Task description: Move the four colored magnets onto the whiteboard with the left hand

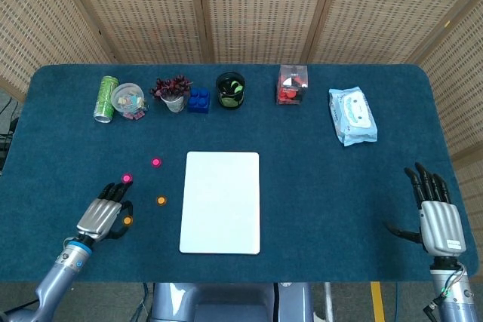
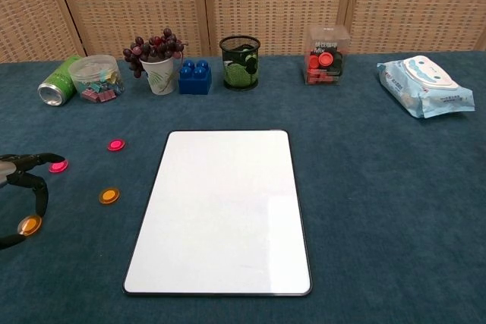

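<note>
Across the middle of both frames spreads the dark blue felt-covered table (image 1: 317,186), and at its centre lies the white rectangular whiteboard with rounded corners (image 1: 220,201), bare, with none of the magnets on it yet. Low in the right corner of the head view the right hand (image 1: 435,213) hovers above the cloth, fingers straight and spread, holding nothing. Low at the left of that view the left hand (image 1: 102,216) sits with its fingers curved downward; in the chest view they arch like a claw at the far left edge, around the nearer orange round magnet (image 2: 29,224). Whether fingertip and thumb actually pinch that disc cannot be told; it looks tilted, perhaps just off the cloth. The other orange round magnet (image 2: 109,196) lies between the left hand and the whiteboard's left edge. One pink round magnet (image 2: 58,165) lies just beside the fingertips, and a second pink round magnet (image 2: 115,144) lies further up and right.

I judge the step in hand to be the first pickup. The next move calls for a firm pinch, a lift, and a carry rightward to the board.
</note>
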